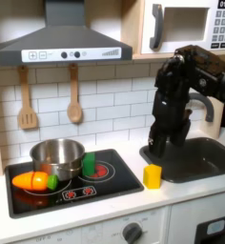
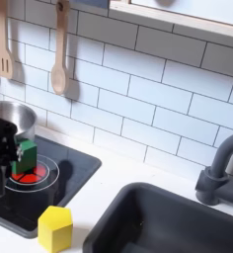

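In the first exterior view the black arm reaches down from the upper right, and its gripper [image 1: 155, 148] hangs at the left edge of the sink [image 1: 205, 170], just above and behind a yellow block [image 1: 153, 175] on the counter. The fingers are dark against the arm, so I cannot make out how the jaws stand or see anything held. The yellow block [image 2: 55, 227] also sits on the white counter in the second exterior view, between the stove [image 2: 74, 178] and the sink [image 2: 138, 212]. A green piece [image 1: 89, 164] [image 2: 26, 156] stands on a red burner.
A steel pot [image 1: 57, 157] and an orange toy carrot [image 1: 33, 180] sit on the stove's left half. Wooden utensils [image 1: 74, 95] hang on the tiled wall. A grey faucet [image 2: 222, 173] rises behind the sink. An unidentified dark shape [image 2: 0, 153] stands at the second exterior view's left edge.
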